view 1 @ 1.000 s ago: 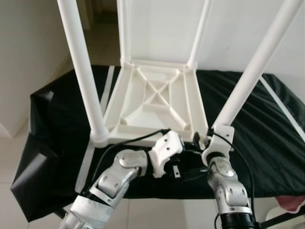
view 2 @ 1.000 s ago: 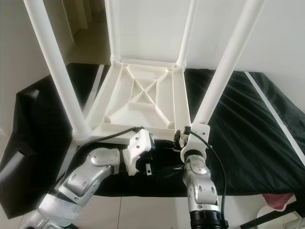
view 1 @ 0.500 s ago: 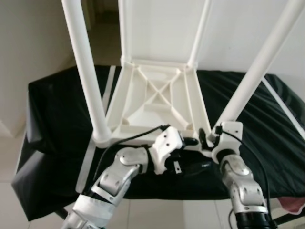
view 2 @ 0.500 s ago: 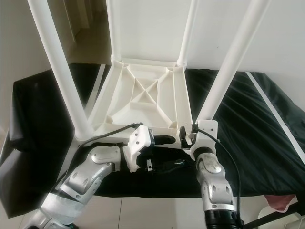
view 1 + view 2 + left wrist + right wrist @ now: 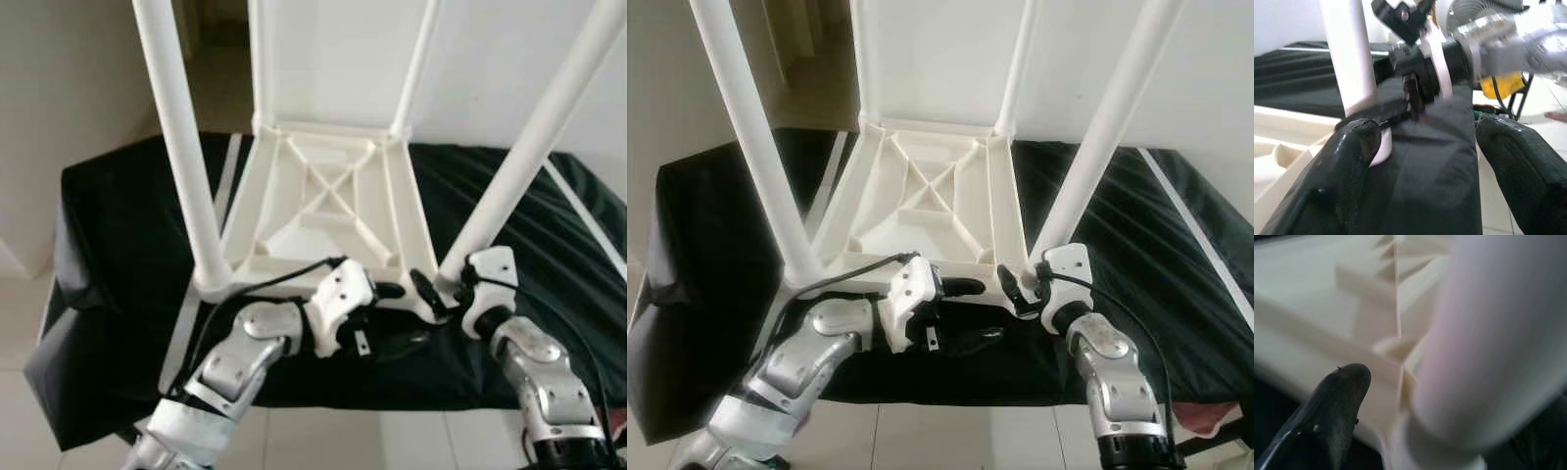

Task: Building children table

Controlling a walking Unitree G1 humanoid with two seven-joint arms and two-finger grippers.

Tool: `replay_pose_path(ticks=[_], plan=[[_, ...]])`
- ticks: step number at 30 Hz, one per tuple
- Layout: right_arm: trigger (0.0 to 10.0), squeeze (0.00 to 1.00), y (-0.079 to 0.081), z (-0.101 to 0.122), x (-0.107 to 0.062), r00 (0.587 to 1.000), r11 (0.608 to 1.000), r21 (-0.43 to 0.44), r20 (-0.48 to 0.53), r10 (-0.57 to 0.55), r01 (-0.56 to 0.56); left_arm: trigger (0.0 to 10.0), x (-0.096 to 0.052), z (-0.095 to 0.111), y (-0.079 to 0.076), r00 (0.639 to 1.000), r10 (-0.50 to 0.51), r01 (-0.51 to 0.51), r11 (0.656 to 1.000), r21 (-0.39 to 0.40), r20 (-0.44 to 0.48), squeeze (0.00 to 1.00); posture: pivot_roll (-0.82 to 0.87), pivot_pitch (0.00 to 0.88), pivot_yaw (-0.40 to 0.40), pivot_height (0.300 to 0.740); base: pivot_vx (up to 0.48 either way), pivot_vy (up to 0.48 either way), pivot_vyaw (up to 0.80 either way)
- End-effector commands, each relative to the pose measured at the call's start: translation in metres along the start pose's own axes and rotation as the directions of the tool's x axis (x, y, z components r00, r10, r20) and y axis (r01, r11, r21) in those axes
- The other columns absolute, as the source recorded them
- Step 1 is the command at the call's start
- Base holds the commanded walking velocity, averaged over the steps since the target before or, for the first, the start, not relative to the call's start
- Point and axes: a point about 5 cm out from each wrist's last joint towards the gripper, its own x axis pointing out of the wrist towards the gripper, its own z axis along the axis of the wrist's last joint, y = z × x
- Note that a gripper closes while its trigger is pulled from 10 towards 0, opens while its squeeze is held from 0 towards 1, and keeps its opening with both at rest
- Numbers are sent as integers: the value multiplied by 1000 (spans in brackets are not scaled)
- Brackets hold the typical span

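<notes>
A white children's table lies upside down on a black cover, its legs pointing up. My right gripper is open at the foot of the near right leg. One black finger stands a little off that leg, beside the ribbed underside; the other finger is hidden. My left gripper is open at the table's near edge, between the two near legs. Its fingers spread wide, facing the same leg and the right wrist. The near left leg stands free.
The black cover drapes over a low surface with pale floor tiles in front and to the left. A white wall stands behind, with a doorway at the back left. Something pink lies at the lower right.
My right arm has swung out to the right, so its wrist now sits right of the leg's foot instead of below it. The left gripper has hardly moved.
</notes>
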Motion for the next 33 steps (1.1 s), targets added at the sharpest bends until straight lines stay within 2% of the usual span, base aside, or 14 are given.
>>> replay_pose_path(ticks=[1, 6, 18, 19, 20, 21, 22, 27, 30, 31, 32, 33], plan=[[10000, 0, -3, 1, 2, 999, 999, -20, 6, 48, -48, 10000, 1, -2, -6, 998, -61, 60, 998, -13, -10, 0, 14, 0, -36, 740, 0, 0, 0], [10000, 0, -10, 1, 8, 995, 993, -55, -7, 104, -104, 10000, 2, -2, -5, 998, -63, 63, 998, -8, -12, 0, 17, 0, -35, 740, 0, 0, 0], [10000, 0, -7, 1, 20, 978, 978, -35, 1, 208, -208, 10000, 3, 0, -4, 998, -65, 65, 998, 0, -12, 0, 18, 0, -34, 740, 0, 0, 0], [8784, 0, -7, 0, 20, 977, 977, -28, 5, 212, -211, 10000, 3, 0, -4, 998, -67, 67, 998, 2, -13, 0, 18, 0, -35, 740, 0, 0, 0], [2431, 0, -7, -1, 20, 976, 976, -24, 6, 216, -216, 10000, 4, 1, -4, 998, -67, 67, 998, 2, -11, 0, 20, 0, -38, 740, 0, 0, 0], [2431, 0, -7, -1, 20, 976, 976, -24, 6, 216, -216, 10000, 4, 1, -4, 998, -67, 67, 998, 2, -11, 0, 20, 0, -38, 740, 0, 0, 0], [0, 0, -8, -2, 20, 976, 976, -23, 6, 219, -219, 10000, 4, 1, -4, 998, -66, 67, 998, 3, -10, 0, 20, 0, -38, 740, 0, 0, 0], [0, 0, -7, -11, 15, 974, 974, 25, -11, 226, -226, 10000, 4, 0, -6, 998, -67, 67, 998, 0, -10, 0, 18, 0, -42, 740, 0, 0, 0], [0, 0, -8, -13, 9, 981, 979, 68, -5, 194, -193, 10000, 4, 0, -7, 997, -72, 72, 997, -4, -7, 0, 12, 0, -43, 740, 0, 0, 0], [1412, 0, -8, -13, 8, 984, 981, 83, -10, 178, -176, 10000, 4, 0, -8, 997, -74, 74, 997, -5, -7, 0, 11, 0, -44, 740, 0, 0, 0], [1412, 0, -8, -14, 7, 986, 982, 90, -14, 169, -167, 10000, 4, -1, -8, 997, -75, 75, 997, -5, -7, 0, 10, 0, -43, 740, 0, 0, 0], [10000, 0, -8, -14, 6, 988, 985, 88, -20, 152, -150, 10000, 4, -1, -8, 997, -77, 77, 997, -6, -7, 0, 9, 0, -42, 740, 0, 0, 0]])
